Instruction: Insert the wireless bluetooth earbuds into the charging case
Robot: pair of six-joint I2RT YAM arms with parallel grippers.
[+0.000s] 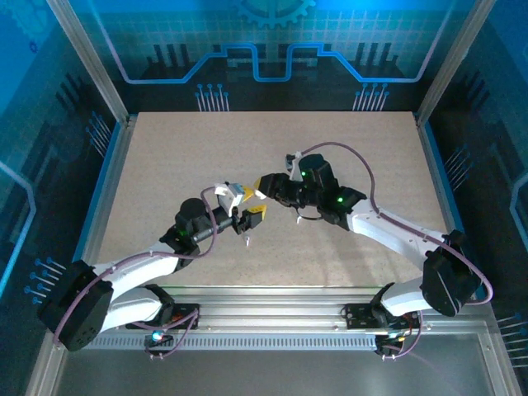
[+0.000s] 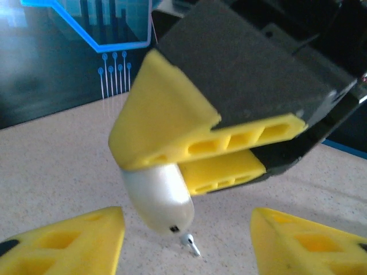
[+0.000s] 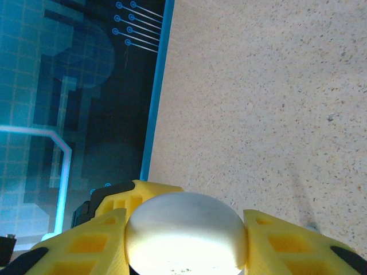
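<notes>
My right gripper [image 3: 184,226] is shut on the white rounded charging case [image 3: 184,235], held above the table. In the left wrist view the case [image 2: 157,197] hangs from the right gripper's yellow fingers [image 2: 172,123], its rounded end pointing down. One white stem-shaped earbud [image 2: 191,243] lies on the table just under and right of that end. My left gripper [image 2: 186,220] is open, its two yellow fingers on either side of the case, not touching it. From above, the case [image 1: 223,191] and both grippers meet mid-table, with the left gripper [image 1: 252,216] nearer.
The speckled beige table [image 1: 330,140] stretches behind and to both sides of the arms. A blue-lit wall [image 1: 264,49] closes the back, and metal frame posts [image 1: 91,66] stand at the corners.
</notes>
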